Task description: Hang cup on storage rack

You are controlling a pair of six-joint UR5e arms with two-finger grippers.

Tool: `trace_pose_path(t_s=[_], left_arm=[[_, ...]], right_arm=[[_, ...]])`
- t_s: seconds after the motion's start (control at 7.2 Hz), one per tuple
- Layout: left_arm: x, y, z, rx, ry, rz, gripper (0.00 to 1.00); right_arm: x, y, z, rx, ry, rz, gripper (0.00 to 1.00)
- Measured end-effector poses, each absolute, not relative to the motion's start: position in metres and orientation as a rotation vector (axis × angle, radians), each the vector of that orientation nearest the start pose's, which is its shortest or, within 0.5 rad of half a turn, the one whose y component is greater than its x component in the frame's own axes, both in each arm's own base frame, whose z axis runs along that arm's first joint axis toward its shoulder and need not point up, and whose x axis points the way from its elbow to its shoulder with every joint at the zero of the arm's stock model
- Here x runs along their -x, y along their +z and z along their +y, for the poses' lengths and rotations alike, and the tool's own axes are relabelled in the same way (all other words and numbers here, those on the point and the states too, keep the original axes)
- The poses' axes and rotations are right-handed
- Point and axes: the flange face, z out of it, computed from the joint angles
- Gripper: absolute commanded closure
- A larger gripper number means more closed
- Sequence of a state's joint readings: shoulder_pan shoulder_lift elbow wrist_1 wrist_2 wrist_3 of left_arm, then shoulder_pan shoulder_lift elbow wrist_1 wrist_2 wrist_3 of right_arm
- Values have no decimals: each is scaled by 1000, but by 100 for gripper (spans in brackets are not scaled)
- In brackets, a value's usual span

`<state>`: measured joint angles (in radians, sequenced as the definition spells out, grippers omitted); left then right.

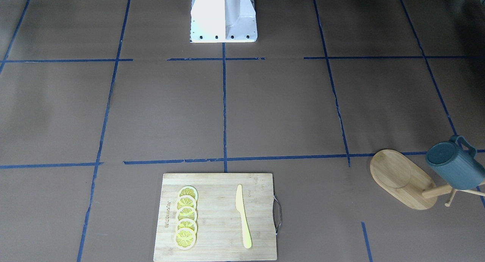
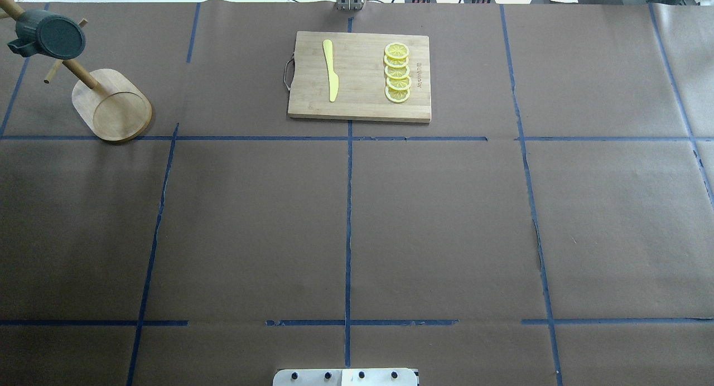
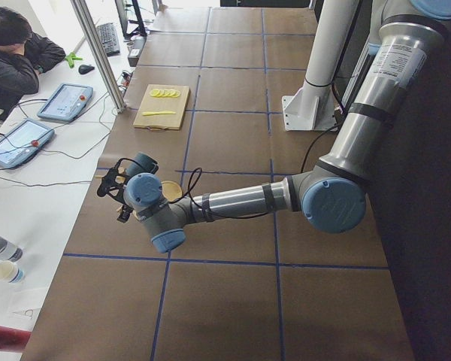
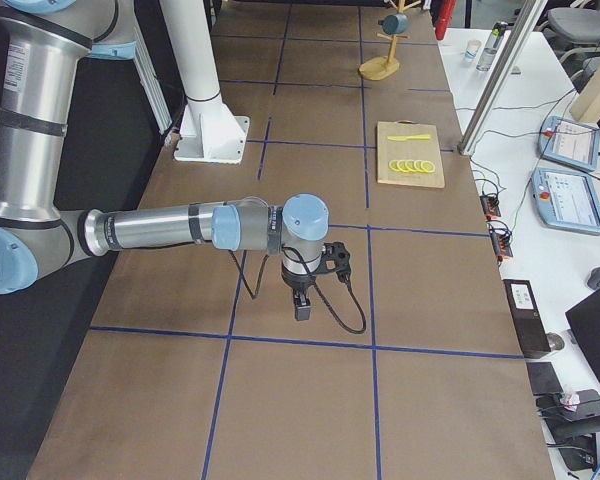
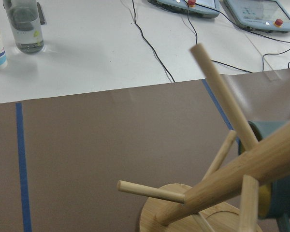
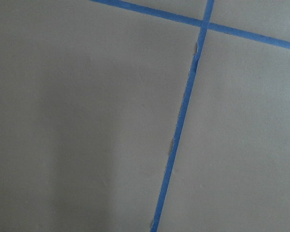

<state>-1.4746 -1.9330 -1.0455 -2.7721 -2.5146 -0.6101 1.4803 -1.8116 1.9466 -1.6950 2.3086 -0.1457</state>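
The cup (image 2: 50,37) rests tilted, bottom up, on a peg of the rack (image 2: 114,107) at the worktop's (image 2: 346,218) far left corner, with the left claw (image 3: 111,180) just beside it and far nearer than the right claw (image 4: 302,300), and both claws are wide open.

Left arm (image 3: 233,201) is stretching low across the table (image 3: 233,301).
Its tip is hovering just beside the cup (image 3: 143,162); an operator (image 3: 19,56) is sitting beyond.
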Motion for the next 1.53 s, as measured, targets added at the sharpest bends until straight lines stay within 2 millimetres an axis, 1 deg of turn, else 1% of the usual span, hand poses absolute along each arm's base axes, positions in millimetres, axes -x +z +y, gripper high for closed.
trace_pose_path(t_s=[0.14,0.28,0.56,0.69,1.11,1.25,1.39,1.53], left_arm=[[-3,555,-638,-571,47,1139,0],[-2,560,-629,-547,46,1144,0],[-5,593,-609,-514,71,1119,0],[-4,606,-605,-505,105,1091,0],[2,640,-613,-472,229,921,0],[4,646,-616,-439,259,863,0],[6,642,-620,-390,268,813,0],[10,630,-621,-332,262,775,0]], right_arm=[[-31,595,-392,-31,-229,-739,0],[-31,595,-392,-30,-229,-739,0],[-31,596,-392,-29,-229,-738,0],[-31,596,-392,-29,-229,-738,0],[-31,596,-392,-30,-230,-738,0],[-31,596,-392,-30,-230,-737,0],[-31,596,-392,-30,-230,-737,0],[-31,596,-392,-30,-231,-737,0]])
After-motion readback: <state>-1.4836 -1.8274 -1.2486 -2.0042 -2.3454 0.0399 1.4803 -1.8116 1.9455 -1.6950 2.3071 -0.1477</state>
